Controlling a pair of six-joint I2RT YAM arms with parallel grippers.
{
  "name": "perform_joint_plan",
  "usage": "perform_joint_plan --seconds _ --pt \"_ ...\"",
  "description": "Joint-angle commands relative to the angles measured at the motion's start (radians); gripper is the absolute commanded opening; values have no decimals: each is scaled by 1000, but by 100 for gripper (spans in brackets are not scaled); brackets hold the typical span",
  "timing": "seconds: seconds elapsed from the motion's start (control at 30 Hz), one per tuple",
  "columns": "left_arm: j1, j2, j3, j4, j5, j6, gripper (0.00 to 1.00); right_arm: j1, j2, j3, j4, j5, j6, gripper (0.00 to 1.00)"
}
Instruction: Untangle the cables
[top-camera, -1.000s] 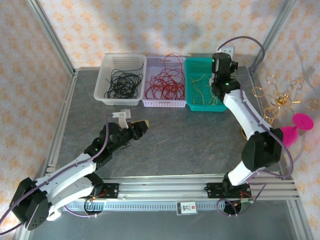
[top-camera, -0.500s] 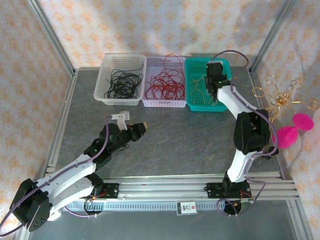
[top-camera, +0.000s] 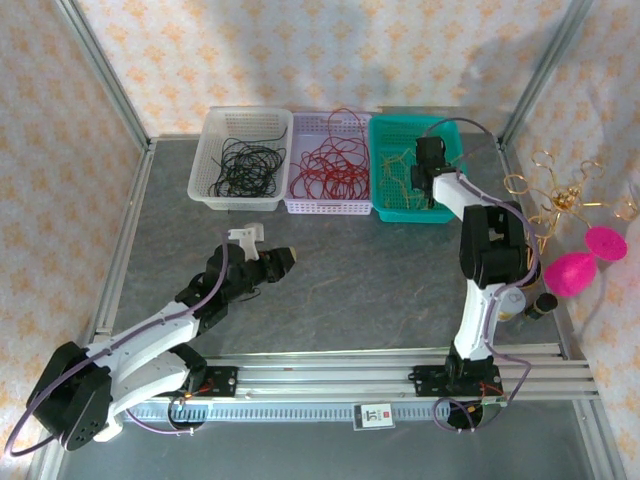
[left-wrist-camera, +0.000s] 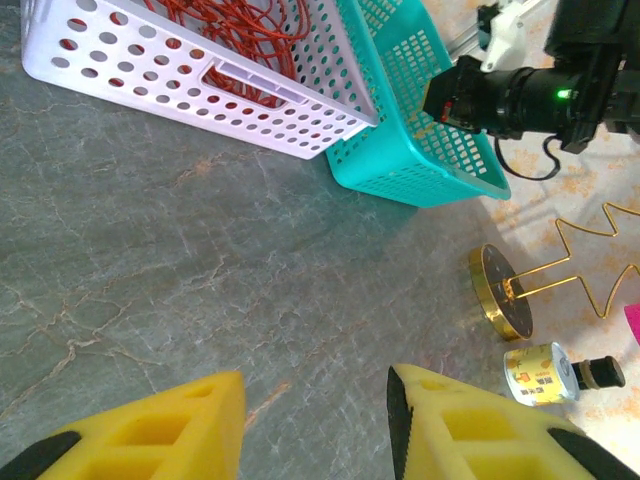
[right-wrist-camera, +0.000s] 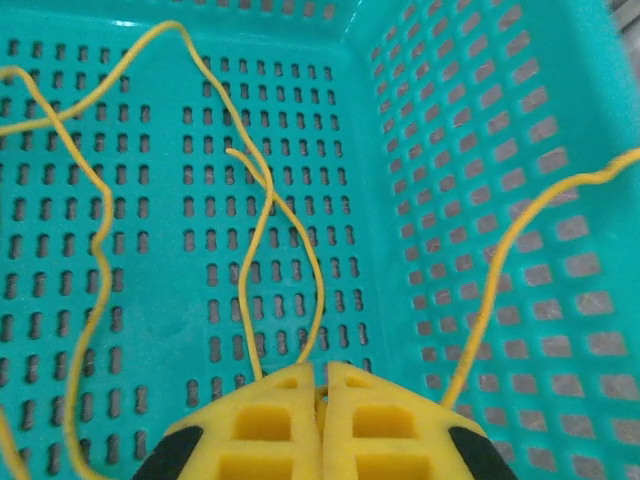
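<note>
One yel. cable (right-wrist-camera: 268, 195) — in R gripper (right-wrist-camera: 322, 368)

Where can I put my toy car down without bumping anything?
The table's middle is bare, between the left gripper and the right arm. It's crowded at the back, where three baskets stand, and right, by the gold ornament and little bottle.
</note>
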Motion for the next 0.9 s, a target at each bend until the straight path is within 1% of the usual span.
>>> perform_joint_plan --seconds 0.0,0.1,0.17,0.27,0.47,0.53,0.77,0.87 --pt "8 5 -3 50 17 -5 41 1 38 48 21 -23 -23 6" --pt "10 5 -3 53 16 -10 42 1 36 66 0 -32 -20 18" --pt "9 4 -4 55 13 -11 43 1 11 71 -11 -26 -13 29" --pt "10 3 -6 59 16 -15 44 1 -43 71 -22 -18 -4 38" --pt "9 -1 -2 56 17 -22 45 -1 -126 83 -66 20 58 45" --pt "10 -6 -1 58 20 -22 46 -5 -140 71 -50 36 81 47" --pt "10 -56 -46 60 -5 -34 49 -71 -109 128 -68 6 212 51" --pt "10 -68 -51 49 -15 -25 50 -78 -76 152 -90 -18 230 51"
